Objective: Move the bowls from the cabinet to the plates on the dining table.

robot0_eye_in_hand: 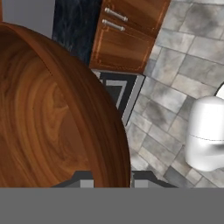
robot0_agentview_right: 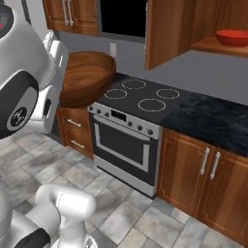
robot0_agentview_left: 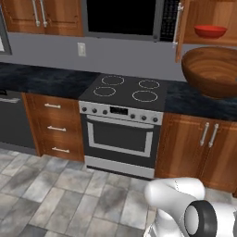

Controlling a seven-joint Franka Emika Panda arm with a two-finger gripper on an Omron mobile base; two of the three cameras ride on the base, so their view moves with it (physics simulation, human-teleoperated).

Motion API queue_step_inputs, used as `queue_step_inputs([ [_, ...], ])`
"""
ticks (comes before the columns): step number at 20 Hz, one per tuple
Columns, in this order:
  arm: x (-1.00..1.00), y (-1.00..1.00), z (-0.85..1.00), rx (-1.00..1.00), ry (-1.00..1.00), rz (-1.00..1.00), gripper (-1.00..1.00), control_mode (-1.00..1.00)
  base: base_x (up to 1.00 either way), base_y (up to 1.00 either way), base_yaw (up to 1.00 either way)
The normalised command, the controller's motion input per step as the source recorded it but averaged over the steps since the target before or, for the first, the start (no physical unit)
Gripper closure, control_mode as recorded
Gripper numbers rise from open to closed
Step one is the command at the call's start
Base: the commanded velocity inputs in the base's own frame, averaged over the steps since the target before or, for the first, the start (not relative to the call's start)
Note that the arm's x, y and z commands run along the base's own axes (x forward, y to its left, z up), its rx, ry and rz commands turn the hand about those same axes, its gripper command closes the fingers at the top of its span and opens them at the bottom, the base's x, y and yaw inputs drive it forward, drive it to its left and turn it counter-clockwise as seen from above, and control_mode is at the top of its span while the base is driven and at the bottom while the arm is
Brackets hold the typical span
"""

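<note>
Fingers [robot0_eye_in_hand: 112, 183] clamp the rim of the brown bowl [robot0_eye_in_hand: 52, 118], held in the air above the stove [robot0_agentview_left: 124, 90] and floor. Red bowl [robot0_agentview_left: 210, 31] sits on the shelf of the open cabinet [robot0_agentview_left: 206, 14].

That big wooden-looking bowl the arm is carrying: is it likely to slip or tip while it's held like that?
The brown bowl looks stiff, probably keeping its shape. The end effector pinches only its thin rim, so the wide bowl may sag or swing as it travels. Its glossy sheen hints at a slippery surface, so the hold could creep.
</note>
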Motion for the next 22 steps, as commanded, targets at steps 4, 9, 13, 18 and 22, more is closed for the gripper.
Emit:
queue_step_inputs([
  [4, 0.0, 0.0, 0.0, 0.0, 0.0, 0.0, 1.0, 1.0, -0.01, 0.17, 0.23],
  [9, 0.0, 0.0, 0.0, 0.0, 0.0, 0.0, 1.0, 1.0, 0.0, 0.07, 0.25],
  [13, 0.0, 0.0, 0.0, 0.0, 0.0, 0.0, 1.0, 1.0, 0.0, 0.0, 0.25],
  [18, 0.0, 0.0, 0.0, 0.0, 0.0, 0.0, 1.0, 1.0, 0.0, 0.0, 0.25],
  [22, 0.0, 0.0, 0.0, 0.0, 0.0, 0.0, 1.0, 1.0, 0.0, 0.0, 0.25],
])
